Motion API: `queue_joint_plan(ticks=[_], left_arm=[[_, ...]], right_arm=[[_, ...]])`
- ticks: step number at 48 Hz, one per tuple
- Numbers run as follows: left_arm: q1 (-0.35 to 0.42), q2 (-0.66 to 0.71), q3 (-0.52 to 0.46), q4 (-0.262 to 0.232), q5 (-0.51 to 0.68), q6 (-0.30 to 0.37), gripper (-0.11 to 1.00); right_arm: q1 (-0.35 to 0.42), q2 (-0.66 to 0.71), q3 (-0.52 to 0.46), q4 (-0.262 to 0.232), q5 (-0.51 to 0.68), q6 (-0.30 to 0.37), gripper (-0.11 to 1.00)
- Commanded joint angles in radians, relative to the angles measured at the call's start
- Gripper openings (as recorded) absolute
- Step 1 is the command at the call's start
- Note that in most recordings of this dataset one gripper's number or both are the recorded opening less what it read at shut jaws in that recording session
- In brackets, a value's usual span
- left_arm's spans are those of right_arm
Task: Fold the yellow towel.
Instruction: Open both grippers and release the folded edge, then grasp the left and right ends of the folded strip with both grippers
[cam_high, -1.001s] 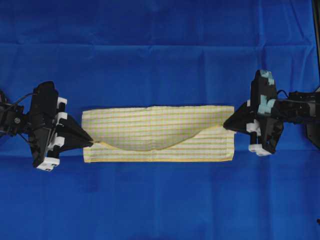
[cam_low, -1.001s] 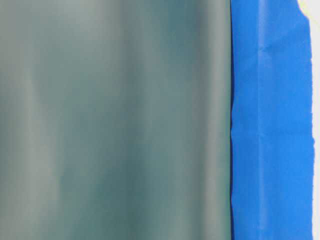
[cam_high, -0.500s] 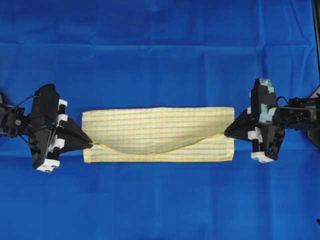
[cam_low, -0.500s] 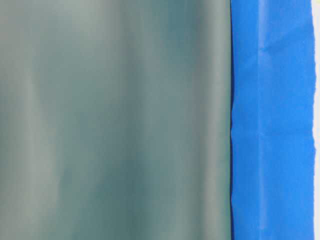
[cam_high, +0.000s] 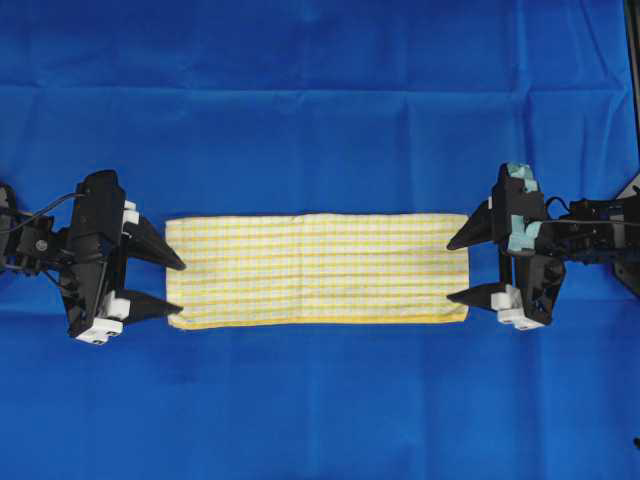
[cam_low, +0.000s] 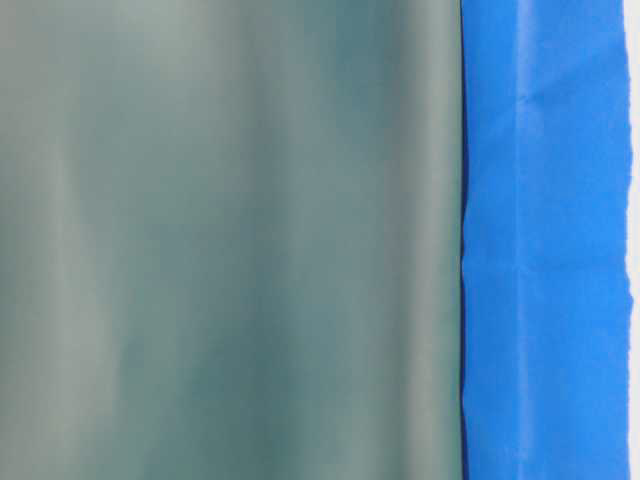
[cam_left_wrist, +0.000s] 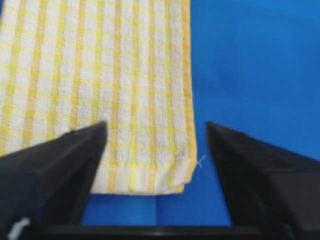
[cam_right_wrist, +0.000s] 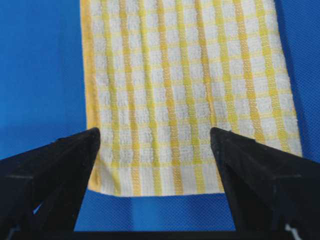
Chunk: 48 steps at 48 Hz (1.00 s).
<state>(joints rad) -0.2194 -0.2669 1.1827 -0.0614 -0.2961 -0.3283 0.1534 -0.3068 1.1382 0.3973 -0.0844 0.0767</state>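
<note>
A large blue cloth (cam_high: 320, 100) covers the whole work surface, creased in a few straight lines, and the table-level view gives us only a blurred grey-green sheet beside more blue. On it, in the middle, the yellow towel (cam_high: 316, 269) lies flat as a long narrow strip, its edges stacked so that we judge a lengthwise fold already laid. Our left gripper (cam_high: 172, 287) sits at the strip's left end and our right gripper (cam_high: 457, 270) at its right end, both with jaws spread wide and holding nothing; the wrist views show each short end lying between the parted jaws. We read this as the release after a fold. The next move likely calls for regrasping one long edge's corners and carrying them across to the other long edge.
</note>
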Motion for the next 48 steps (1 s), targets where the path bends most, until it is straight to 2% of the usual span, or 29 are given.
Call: queue_joint_plan(ticks=[1, 5, 11, 20, 26, 32, 48], left_arm=[[0.012, -0.025, -0.017, 0.002, 0.005, 0.005, 0.78], [0.048, -0.034, -0.017, 0.003, 0.017, 0.018, 0.77], [0.121, -0.023, -0.029, 0.003, 0.031, 0.052, 0.75], [0.239, 0.025, -0.069, 0.005, 0.064, 0.155, 0.75], [0.301, 0.074, -0.095, 0.005, 0.091, 0.216, 0.75], [0.333, 0.12, -0.109, 0.003, 0.109, 0.236, 0.75], [0.336, 0.19, -0.123, 0.002, 0.155, 0.218, 0.74]], right_arm=[[0.003, -0.026, -0.015, -0.005, -0.005, -0.005, 0.84], [-0.006, -0.048, -0.008, -0.014, -0.009, -0.006, 0.81], [-0.069, -0.057, 0.002, -0.021, -0.006, -0.009, 0.82], [-0.201, -0.026, -0.005, -0.055, 0.017, -0.041, 0.81], [-0.258, 0.012, -0.012, -0.061, 0.029, -0.051, 0.81], [-0.282, 0.063, -0.011, -0.061, 0.032, -0.052, 0.81], [-0.282, 0.138, -0.014, -0.057, 0.037, -0.044, 0.79]])
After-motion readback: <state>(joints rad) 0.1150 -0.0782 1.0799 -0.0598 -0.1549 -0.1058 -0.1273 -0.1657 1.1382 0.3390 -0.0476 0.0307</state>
